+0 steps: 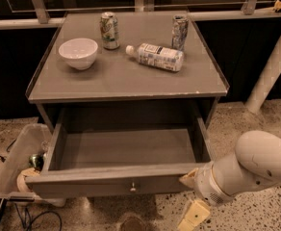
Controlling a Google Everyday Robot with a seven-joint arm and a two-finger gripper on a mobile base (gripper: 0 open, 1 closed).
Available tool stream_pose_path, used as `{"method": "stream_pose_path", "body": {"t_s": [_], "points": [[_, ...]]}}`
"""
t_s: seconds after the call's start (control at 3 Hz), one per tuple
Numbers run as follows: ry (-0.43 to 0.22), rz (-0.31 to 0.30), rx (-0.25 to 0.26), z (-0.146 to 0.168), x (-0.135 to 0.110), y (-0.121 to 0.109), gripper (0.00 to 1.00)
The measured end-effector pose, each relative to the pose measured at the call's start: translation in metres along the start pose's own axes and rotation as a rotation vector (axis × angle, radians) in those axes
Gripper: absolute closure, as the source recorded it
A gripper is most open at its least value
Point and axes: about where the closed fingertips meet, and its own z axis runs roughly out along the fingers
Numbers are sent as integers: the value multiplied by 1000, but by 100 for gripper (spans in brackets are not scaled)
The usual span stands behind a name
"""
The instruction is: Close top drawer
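The top drawer (83, 186) stands pulled out toward the near side, below the table (126, 81). The claw (191, 198) sits at the front panel's right end, probably placed to push the panel inward. It is released.

The gripper (191, 198) sits at the right end of the open top drawer's (111, 184) front, its knob (133, 188) to the left. Beyond, the table (126, 83) carries a bowl (78, 53), green can (109, 30), silver can (179, 32) and a lying bottle (156, 57).
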Motion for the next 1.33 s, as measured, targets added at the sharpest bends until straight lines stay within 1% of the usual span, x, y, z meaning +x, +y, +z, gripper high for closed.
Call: {"method": "stream_pose_path", "body": {"t_s": [0.33,0.67,1.0,1.33], "points": [[-9,-22,-22,26,-22,-28,18],[-35,-43,13,41,-46,-75,42],[-43,-44,77,34,-57,-113,65],[-35,-13,242,-17,-59,-170,88]]}}
